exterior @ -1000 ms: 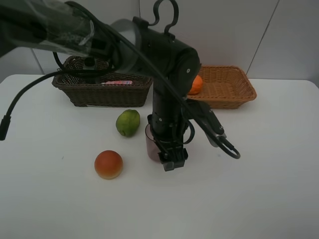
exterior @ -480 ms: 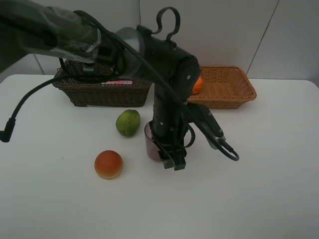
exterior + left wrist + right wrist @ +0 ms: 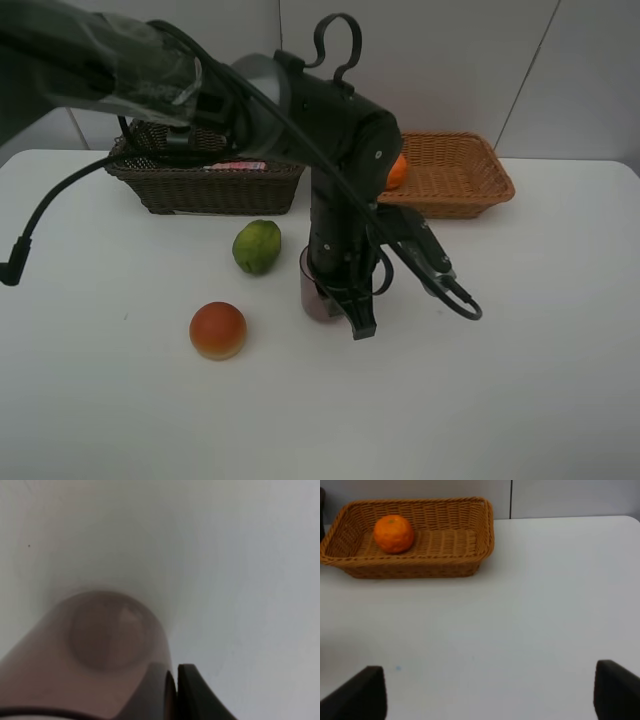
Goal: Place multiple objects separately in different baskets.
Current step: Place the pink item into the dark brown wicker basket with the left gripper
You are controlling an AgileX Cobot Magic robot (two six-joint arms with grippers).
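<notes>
One cup (image 3: 318,292) sits clamped in your left pincer (image 3: 360,322); dark basket (image 3: 205,188) lies far-left of it; right pincer (image 3: 490,690) stands apart, empty.

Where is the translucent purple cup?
The translucent purple cup stands mid-table in the exterior high view, just right of the green round fruit, with the left hand closed on its rim.

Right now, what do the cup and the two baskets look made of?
Cup: likely thin plastic, translucent purple-brown and smooth; its wall lets light through in the left wrist view. Dark basket: woven wicker or rattan, dark brown, matte; the weave is visible. Light basket: the same kind of weave, orange-tan, slight sheen; natural or synthetic fibre, cannot tell.
</notes>
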